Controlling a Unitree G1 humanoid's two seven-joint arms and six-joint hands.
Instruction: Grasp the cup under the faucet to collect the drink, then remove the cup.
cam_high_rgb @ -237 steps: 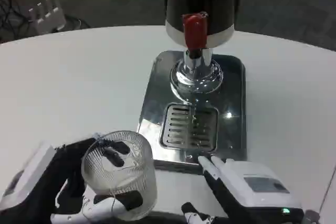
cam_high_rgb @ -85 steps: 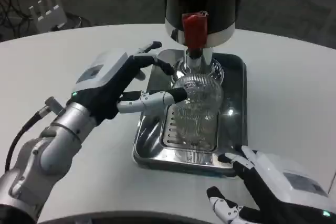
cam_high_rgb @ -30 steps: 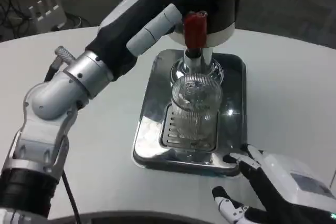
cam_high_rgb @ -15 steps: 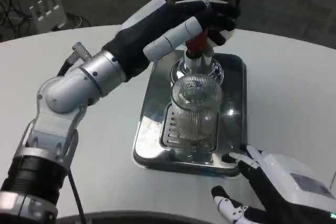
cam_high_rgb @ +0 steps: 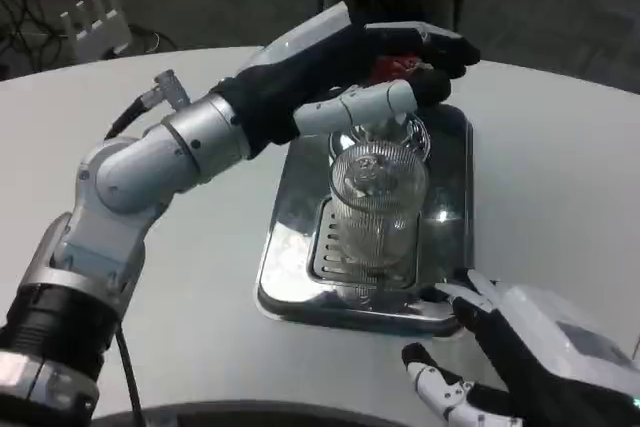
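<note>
ribbed glass cup (cam_high_rgb: 378, 202) on steel tray (cam_high_rgb: 452, 177), left hand (cam_high_rgb: 345, 62) draped over red tap (cam_high_rgb: 392, 67), right hand (cam_high_rgb: 535, 357) spread open

Left robot hand (cam_high_rgb: 345, 72) now off the cup (cam_high_rgb: 378, 202), raised from beside it. Now lying over the red faucet handle (cam_high_rgb: 393, 68), fingers draped across it.

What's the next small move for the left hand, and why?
Probably press the red tap lever down to start the pour. The left hand is draped over it, the ribbed glass cup stands beneath on the drip tray, and it looks empty.
</note>
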